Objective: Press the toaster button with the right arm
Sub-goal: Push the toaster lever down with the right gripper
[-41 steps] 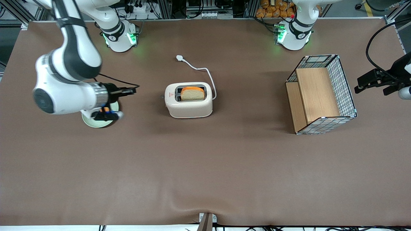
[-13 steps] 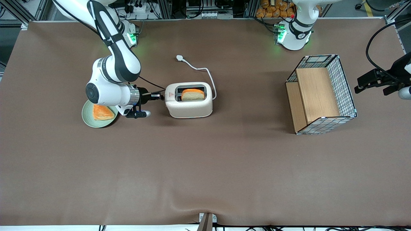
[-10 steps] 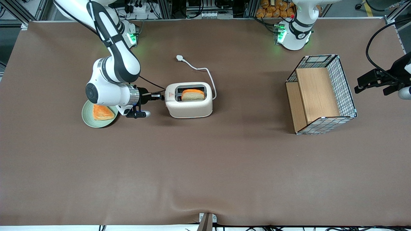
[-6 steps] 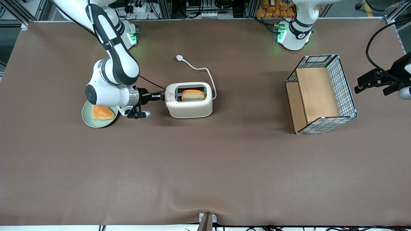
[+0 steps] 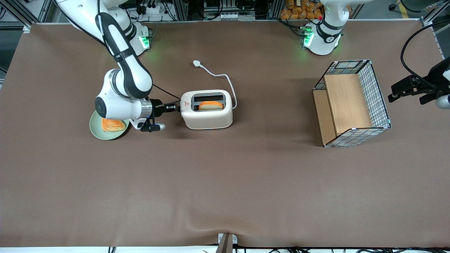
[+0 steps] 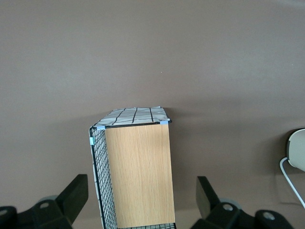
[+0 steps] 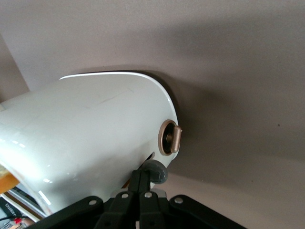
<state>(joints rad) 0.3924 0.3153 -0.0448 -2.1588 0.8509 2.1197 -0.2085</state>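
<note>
The cream-white toaster (image 5: 207, 111) stands mid-table with a bread slice (image 5: 211, 105) sunk low in the slot nearer the front camera. My right arm (image 5: 123, 88) reaches steeply down toward the table, and its gripper (image 5: 174, 107) touches the toaster's narrow end. In the right wrist view the gripper (image 7: 144, 175) is shut, fingers pressed together. Their tips rest against the toaster button (image 7: 157, 172), a small grey round knob on the toaster (image 7: 95, 129). A tan dial (image 7: 170, 138) sits just beside it. In the front view the gripper hides the button.
A green plate (image 5: 96, 130) with a toast slice (image 5: 113, 124) lies under the arm's wrist. The white cord (image 5: 219, 75) and plug (image 5: 196, 63) trail away from the front camera. A wire-and-wood basket (image 5: 351, 103) (image 6: 136, 171) stands toward the parked arm's end.
The arm came from above the plate to the toaster's narrow end. In the last half second the gripper dropped slightly and the bread sank lower into its slot.
</note>
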